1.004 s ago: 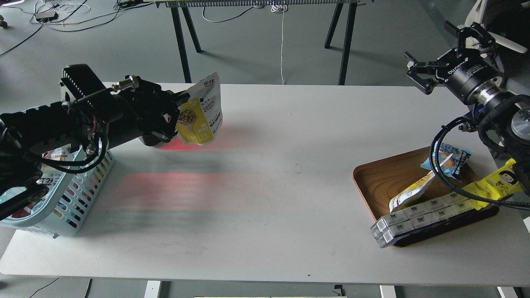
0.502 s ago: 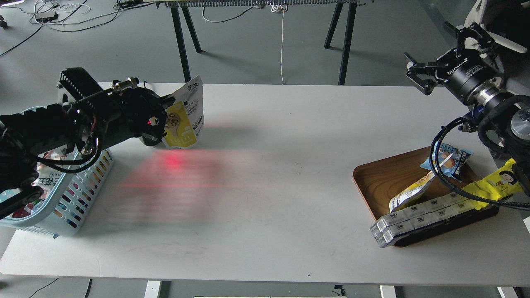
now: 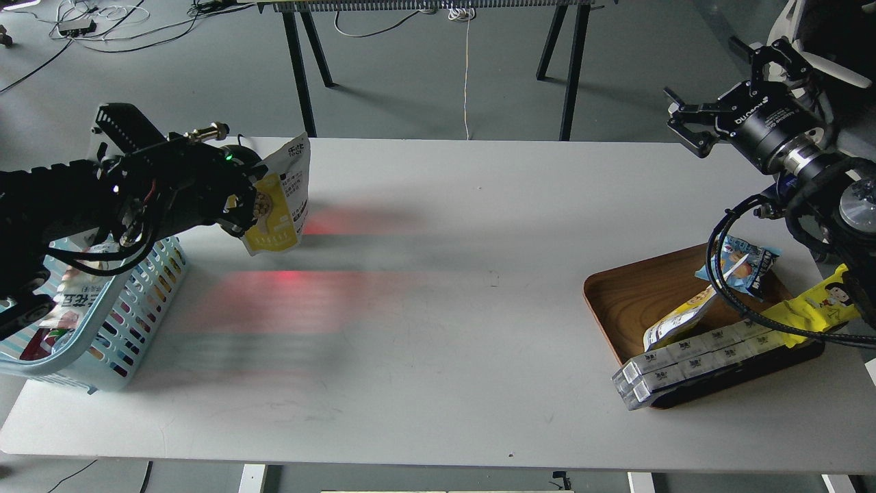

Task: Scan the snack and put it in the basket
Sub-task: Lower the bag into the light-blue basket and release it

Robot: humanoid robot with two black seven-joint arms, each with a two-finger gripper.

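The left gripper [image 3: 241, 205] was clamped on the nut pouch [image 3: 277, 198], holding it in the air just right of the light blue basket [image 3: 130, 322]. Scanning looked about finished, red light streaking the table; only the drop remained. The right gripper [image 3: 708, 113] hung open, holding nothing.

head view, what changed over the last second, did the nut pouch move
Yes. The left gripper, shut on the white-and-yellow nut pouch, carried it leftward toward the light blue slotted plastic basket; it is not yet over it. The red glow on the white table shifted. The right gripper, brown wooden tray and its packets stayed put.
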